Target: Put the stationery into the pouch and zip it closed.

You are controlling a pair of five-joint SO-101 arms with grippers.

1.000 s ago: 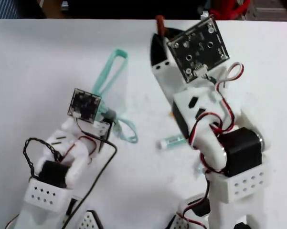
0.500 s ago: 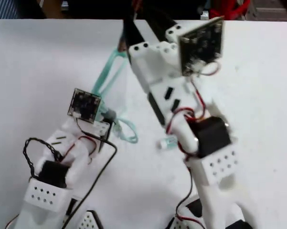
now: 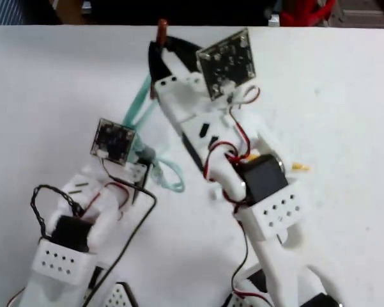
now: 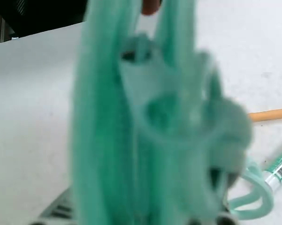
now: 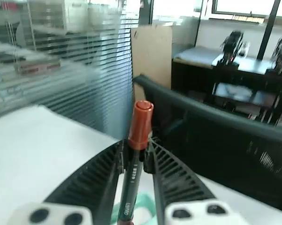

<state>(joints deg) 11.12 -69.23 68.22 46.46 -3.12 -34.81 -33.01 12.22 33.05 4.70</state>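
A teal pouch lies on the desk, and my left hand is closed on it near one end. My right hand hangs over the far end, pinched tight on a pen whose red-brown cap sticks out past the fingertips. A green-and-white tube lies beside the pouch, and a yellow pencil lies farther off.
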